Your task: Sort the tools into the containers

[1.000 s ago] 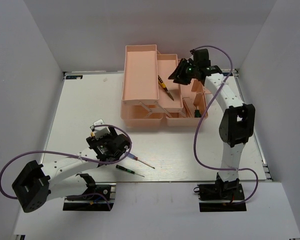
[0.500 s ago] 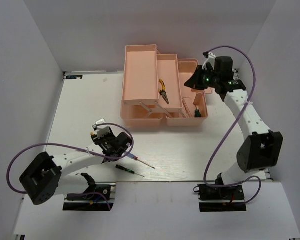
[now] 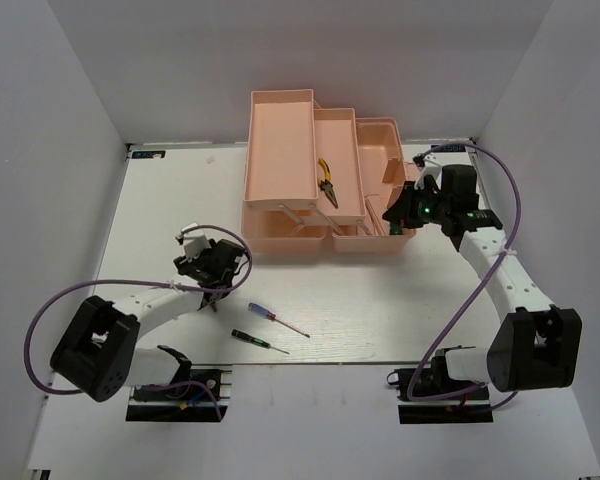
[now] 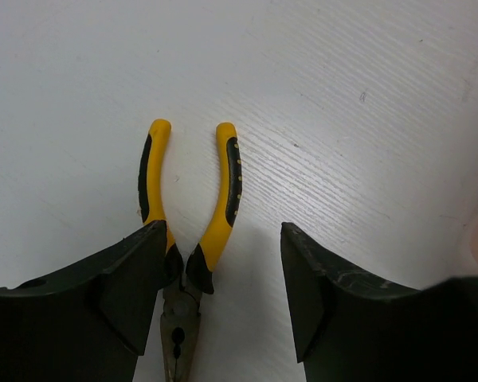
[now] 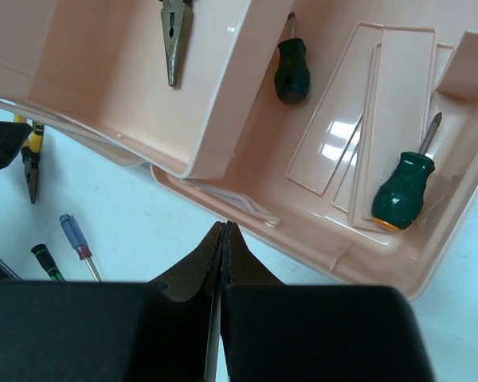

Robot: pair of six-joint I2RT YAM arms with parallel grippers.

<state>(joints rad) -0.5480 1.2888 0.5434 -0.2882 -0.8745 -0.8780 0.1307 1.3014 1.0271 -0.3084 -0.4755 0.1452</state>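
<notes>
Task is approx. half done: 1 pliers (image 3: 326, 180), 2 stubby drivers (image 5: 402, 189) (image 5: 291, 70) in toolbox (image 3: 280, 140); 2nd pliers (image 4: 193, 267), 2 screwdrivers (image 3: 265, 313) (image 3: 248, 337) pending on table (image 3: 430, 300); L end effector (image 4: 223, 239) open astride 2nd pliers, R end effector (image 5: 223, 231) closed, empty.

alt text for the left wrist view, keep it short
Yellow-and-black pliers lie flat on a white table, handles pointing away from the camera. The left gripper hangs over them with its dark jaws open on either side, not closed on them.

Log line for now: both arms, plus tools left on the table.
left fingers: open over table pliers | right fingers: shut, empty, over toolbox | loose: blue screwdriver, green screwdriver | stowed: tray pliers
</notes>
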